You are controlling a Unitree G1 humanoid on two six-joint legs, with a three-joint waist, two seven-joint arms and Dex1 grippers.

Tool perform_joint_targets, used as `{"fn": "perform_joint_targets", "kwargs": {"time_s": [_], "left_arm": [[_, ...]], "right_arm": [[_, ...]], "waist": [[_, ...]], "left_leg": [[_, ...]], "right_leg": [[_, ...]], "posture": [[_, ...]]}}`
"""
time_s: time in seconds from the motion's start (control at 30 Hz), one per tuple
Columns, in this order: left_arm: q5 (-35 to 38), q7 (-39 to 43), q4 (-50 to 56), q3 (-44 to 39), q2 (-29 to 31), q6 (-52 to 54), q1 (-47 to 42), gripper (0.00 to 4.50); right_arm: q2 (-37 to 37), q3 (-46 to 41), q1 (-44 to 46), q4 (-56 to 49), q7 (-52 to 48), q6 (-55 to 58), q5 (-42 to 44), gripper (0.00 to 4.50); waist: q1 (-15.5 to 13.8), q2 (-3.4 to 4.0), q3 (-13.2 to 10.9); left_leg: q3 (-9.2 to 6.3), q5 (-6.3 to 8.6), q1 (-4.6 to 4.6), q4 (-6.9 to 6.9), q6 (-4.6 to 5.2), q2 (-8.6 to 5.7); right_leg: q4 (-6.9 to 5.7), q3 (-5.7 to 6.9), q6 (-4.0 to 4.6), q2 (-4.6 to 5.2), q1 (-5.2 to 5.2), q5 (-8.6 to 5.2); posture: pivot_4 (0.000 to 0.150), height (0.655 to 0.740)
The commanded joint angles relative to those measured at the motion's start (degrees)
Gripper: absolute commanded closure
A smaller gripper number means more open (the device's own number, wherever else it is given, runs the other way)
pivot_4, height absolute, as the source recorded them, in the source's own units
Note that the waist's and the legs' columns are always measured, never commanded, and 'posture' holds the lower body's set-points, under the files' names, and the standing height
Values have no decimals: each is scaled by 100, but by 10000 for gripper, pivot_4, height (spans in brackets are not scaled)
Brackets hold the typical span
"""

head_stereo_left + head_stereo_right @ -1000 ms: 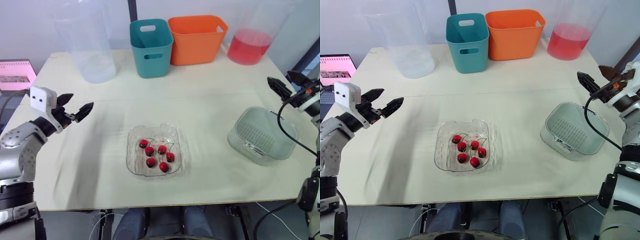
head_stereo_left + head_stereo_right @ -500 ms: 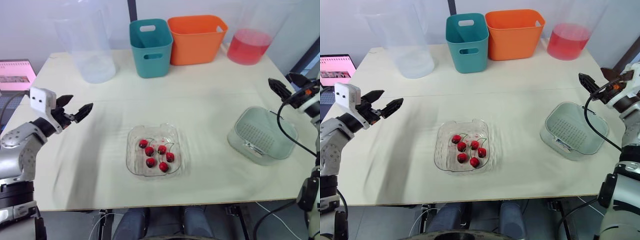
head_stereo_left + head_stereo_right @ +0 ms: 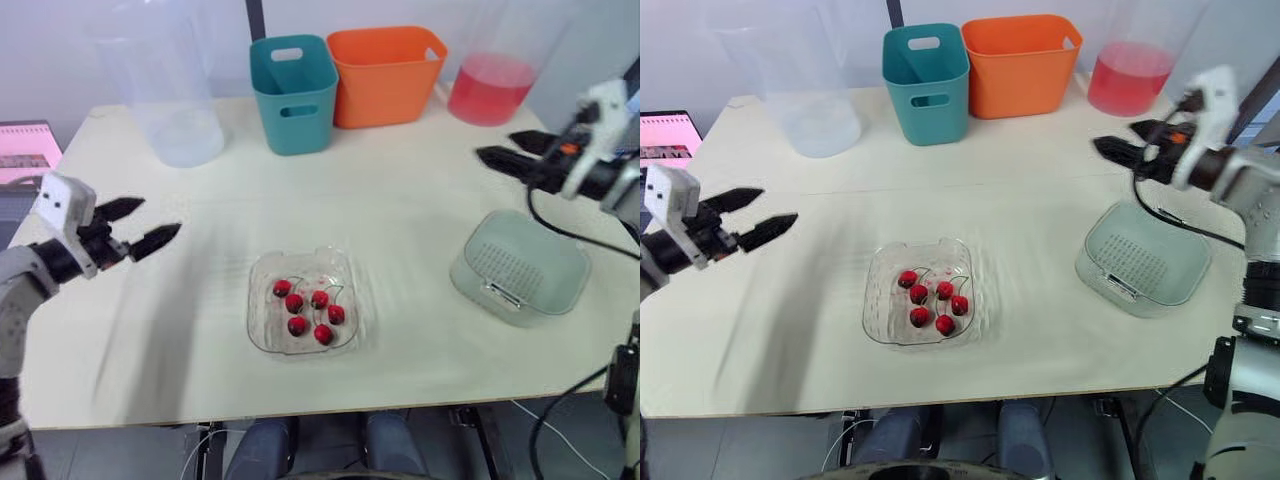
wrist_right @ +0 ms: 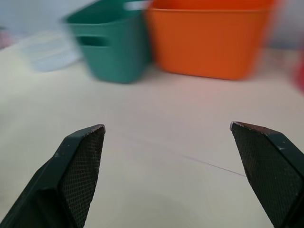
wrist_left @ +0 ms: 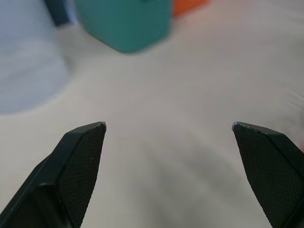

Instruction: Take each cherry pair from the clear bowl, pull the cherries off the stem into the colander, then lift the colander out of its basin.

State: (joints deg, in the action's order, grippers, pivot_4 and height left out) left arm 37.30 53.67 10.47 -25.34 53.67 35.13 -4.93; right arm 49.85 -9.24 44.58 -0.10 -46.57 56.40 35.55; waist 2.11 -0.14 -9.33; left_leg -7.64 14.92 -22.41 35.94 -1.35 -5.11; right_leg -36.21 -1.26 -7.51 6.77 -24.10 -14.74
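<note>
A clear bowl point(image 3: 260, 278) near the table's front middle holds several red cherries point(image 3: 305, 312) on green stems. At the right stands the pale green colander point(image 3: 520, 262), seated in its clear basin. My left gripper point(image 3: 158, 217) hovers open and empty over bare table, well left of the bowl. My right gripper point(image 3: 497, 146) is open and empty above the table, behind and a little left of the colander, pointing left. In the wrist views the left gripper point(image 5: 168, 126) and the right gripper point(image 4: 166, 126) each show two fingers set wide apart.
Along the back edge stand a teal bin point(image 3: 293, 80), an orange bin point(image 3: 388, 62), a clear jug of red liquid point(image 3: 490, 88) and a large clear container point(image 3: 178, 105). A pink laptop screen point(image 3: 25, 148) lies beyond the left edge.
My right gripper has swung left and inward, from beside the colander's far right to behind its left side. The view shifted slightly; the left gripper has barely moved.
</note>
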Motion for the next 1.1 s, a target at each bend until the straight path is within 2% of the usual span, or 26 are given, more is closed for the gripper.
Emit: {"fn": "perform_joint_targets", "kwargs": {"time_s": [0.03, 0.17, 0.33, 0.4, 0.5, 0.7, 1.1], "left_arm": [[621, 750, 902, -413, 524, 679, 640, 0], [865, 1079, 1437, -513, 795, 1059, 1223, 0], [877, 898, 1680, -419, 639, 1081, 1343, 0], [840, 799, 1748, -348, 540, 1033, 1367, 0], [878, 689, 1890, -297, 417, 1043, 1394, 0], [869, 661, 2119, -165, 373, 1044, 1465, 0], [941, 803, 2496, 14, 572, 999, 1395, 0]], "right_arm": [[-617, 730, 362, -1743, 385, 1789, 1065, 261], [-1391, 1478, 727, -2586, 845, 2767, 1365, 261], [-1818, 2698, 973, -2810, 1113, 2807, 989, 261], [-1761, 3277, 975, -2805, 1119, 2520, 664, 5683], [-1542, 4068, 1054, -2718, 1041, 1943, 32, 18391], [-1656, 4931, 1330, -2326, 861, 1297, -805, 18391], [-2156, 5494, 1449, -1836, 412, 1038, -1474, 18391]], "waist": [[42, -3, 1], [-49, -1, 0], [-160, -10, 5], [-144, -11, 6], [-125, -11, 6], [-85, -11, 6], [-100, -12, 6]], "left_leg": [[-1, 0, -1, -3, 0, 3], [-3, 0, -7, 1, 1, 0], [-6, 0, -4, 11, 0, -5], [-4, 0, -2, 11, 0, -5], [0, -1, -5, 8, -2, -4], [3, -3, -5, 1, -6, 1], [2, -3, -5, 4, -6, -1]], "right_leg": [[0, 0, 0, -1, -4, 0], [1, 2, 1, 2, -6, 0], [9, 10, 8, 5, -9, 6], [10, 11, 9, 5, -12, 6], [5, 8, 9, 5, -9, 7], [0, 6, 9, 0, -19, 7], [1, 7, 11, 0, -15, 8]], "posture": [[1500, 7400], [1500, 7400], [1500, 7400], [1500, 7400], [1500, 7400], [1500, 7400], [1500, 7400]]}}
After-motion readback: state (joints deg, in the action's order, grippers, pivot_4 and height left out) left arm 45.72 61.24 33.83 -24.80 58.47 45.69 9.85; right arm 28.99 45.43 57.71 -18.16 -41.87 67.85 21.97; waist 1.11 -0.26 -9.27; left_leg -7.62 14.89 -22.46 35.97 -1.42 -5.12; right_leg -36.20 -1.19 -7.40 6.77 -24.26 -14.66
